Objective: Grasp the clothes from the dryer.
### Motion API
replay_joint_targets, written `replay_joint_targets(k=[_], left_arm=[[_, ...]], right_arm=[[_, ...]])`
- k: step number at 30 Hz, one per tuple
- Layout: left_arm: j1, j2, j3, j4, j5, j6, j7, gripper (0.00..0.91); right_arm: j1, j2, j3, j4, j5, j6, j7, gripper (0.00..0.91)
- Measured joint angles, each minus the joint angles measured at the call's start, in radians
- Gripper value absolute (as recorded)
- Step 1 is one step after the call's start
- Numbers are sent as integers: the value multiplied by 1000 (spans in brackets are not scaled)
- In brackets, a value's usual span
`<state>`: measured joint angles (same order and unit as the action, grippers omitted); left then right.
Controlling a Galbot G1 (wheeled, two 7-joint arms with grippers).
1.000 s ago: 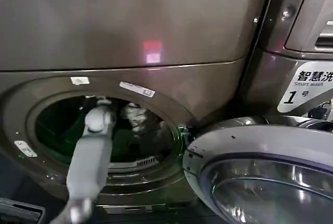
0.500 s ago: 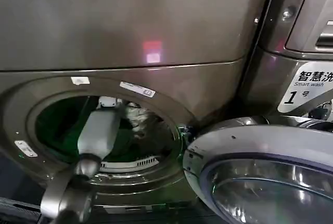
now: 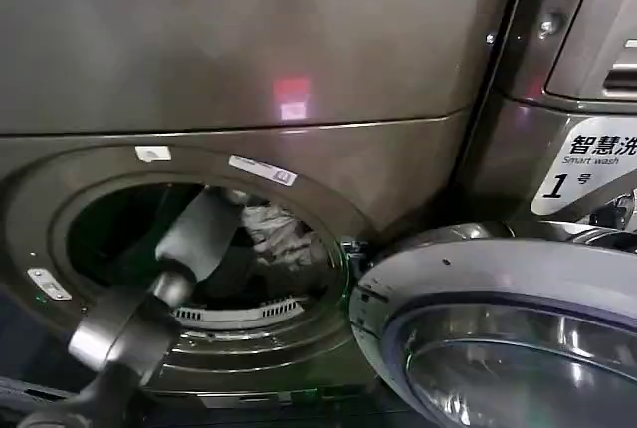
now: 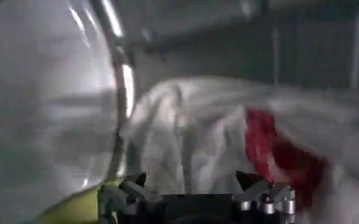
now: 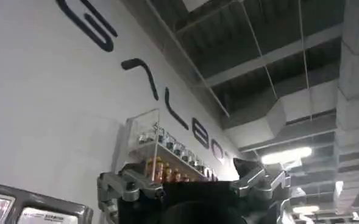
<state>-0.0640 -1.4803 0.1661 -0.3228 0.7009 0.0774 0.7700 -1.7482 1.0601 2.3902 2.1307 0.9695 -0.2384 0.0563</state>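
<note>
At the lower left of the head view my left arm [image 3: 129, 333] rises from the bottom edge and slants up and right through the round port of the dryer [image 3: 249, 50], its far end inside the drum. In the left wrist view my left gripper [image 4: 194, 189] shows at the bottom edge, its two finger bases set wide apart, the tips spread with nothing between them, just short of the clothes [image 4: 228, 140]. That heap takes up the middle and right of the wrist frame: a pale white-grey garment with a red mark [image 4: 277, 152] at lower right, and a sliver of yellow-green at the lower left corner. In the head view the clothes [image 3: 279, 229] lie inside the drum, right of centre in the port. Farther up the dryer's front glows a small red light [image 3: 292, 100]. My right gripper [image 5: 194, 182] points at a wall and ceiling, fingers spread and empty.
</note>
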Motion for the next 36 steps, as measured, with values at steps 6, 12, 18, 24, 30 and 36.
replay_joint_targets(k=[6,12,18,24,30,36], left_arm=[[8,-7,41,18,73,16,6,907],[11,-21,72,35,96,22,7,751],[17,-24,85,42,101,19,14,0],[14,-20,93,46,98,15,7,0],[17,-19,82,50,81,4,-2,0],[32,-7,22,27,30,14,-22,0]], right_arm=[[8,0,-6,-1,-2,0,-1,907],[11,-3,-10,-5,-8,2,-3,907],[13,-5,-11,-7,-8,2,-4,907],[13,-6,-15,-7,-9,3,-5,907],[17,-5,-16,-11,-12,4,-6,907],[23,1,-24,-9,-18,6,-7,907]])
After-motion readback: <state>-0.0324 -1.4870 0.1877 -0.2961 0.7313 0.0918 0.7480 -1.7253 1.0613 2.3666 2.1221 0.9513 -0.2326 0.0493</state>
